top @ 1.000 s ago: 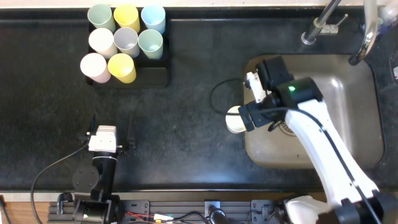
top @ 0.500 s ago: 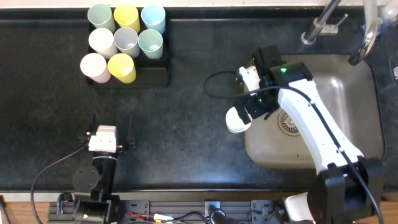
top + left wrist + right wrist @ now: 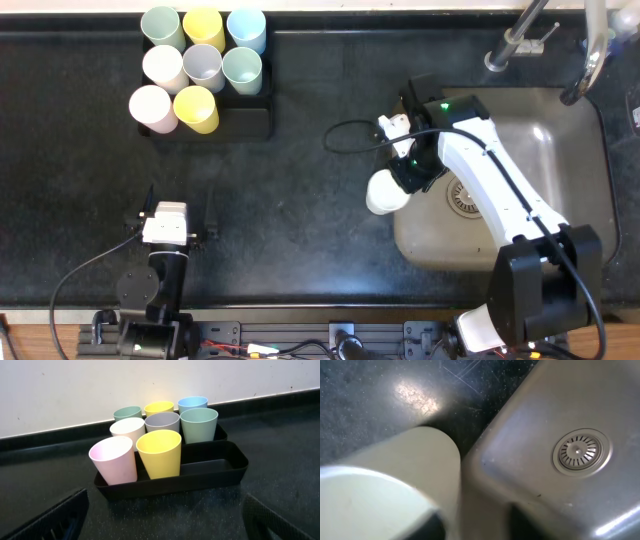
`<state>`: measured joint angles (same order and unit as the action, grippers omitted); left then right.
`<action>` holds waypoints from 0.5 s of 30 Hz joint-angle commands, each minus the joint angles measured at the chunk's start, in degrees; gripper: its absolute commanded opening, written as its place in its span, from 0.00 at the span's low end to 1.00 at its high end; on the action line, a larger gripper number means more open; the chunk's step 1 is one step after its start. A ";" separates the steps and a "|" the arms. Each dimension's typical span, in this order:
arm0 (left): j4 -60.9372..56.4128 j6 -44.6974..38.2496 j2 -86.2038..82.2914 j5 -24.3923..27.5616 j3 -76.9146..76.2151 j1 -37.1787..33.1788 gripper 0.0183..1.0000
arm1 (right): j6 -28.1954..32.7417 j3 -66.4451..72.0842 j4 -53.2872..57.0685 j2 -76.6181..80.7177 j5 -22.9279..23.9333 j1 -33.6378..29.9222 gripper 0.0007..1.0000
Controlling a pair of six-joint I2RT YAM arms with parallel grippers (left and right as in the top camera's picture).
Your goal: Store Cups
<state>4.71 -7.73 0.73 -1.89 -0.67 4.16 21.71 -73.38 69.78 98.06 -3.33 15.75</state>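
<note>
Right gripper (image 3: 400,178) clamped on tilted cream cup (image 3: 383,192) at sink's (image 3: 575,170) left rim; tray's (image 3: 266,128) free slot well off toward counter's (image 3: 300,240) far-left corner; left gripper (image 3: 165,512) nearer, jaws apart.

Black speckled stone-look table (image 3: 300,220), slight sheen. Brushed-metal sink (image 3: 580,150), fine scratches. Smooth matt plastic pastel cups (image 3: 159,452). Matt black plastic tray (image 3: 210,467). Smooth matt cream cup (image 3: 420,460).

top view: even overhead light, faint sheen on the dark counter (image 3: 300,210), steel sink (image 3: 560,150) pale | left wrist view: bright, evenly lit wall (image 3: 75,390), soft shadows inside the tray (image 3: 210,467) | right wrist view: glare patch on the counter, cream cup (image 3: 420,455) lit from above, deep shadow beneath it
</note>
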 commanded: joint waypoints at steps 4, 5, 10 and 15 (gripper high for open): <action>0.07 -0.83 -0.57 0.59 0.20 0.09 1.00 | 0.55 -4.35 3.98 -0.44 -4.24 1.90 0.04; 0.07 -0.83 -0.57 0.59 0.20 0.09 1.00 | 0.52 -5.68 4.85 -0.81 -4.04 2.05 0.04; 0.07 -0.83 -0.57 0.59 0.20 0.09 1.00 | -4.57 -21.46 10.56 -2.62 0.44 3.80 0.04; 0.07 -0.83 -0.57 0.59 0.20 0.09 1.00 | -5.62 -44.17 17.94 3.54 0.35 10.16 0.04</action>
<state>4.73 -7.73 0.73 -1.87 -0.67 4.14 18.04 -105.23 85.06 98.35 -3.16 21.37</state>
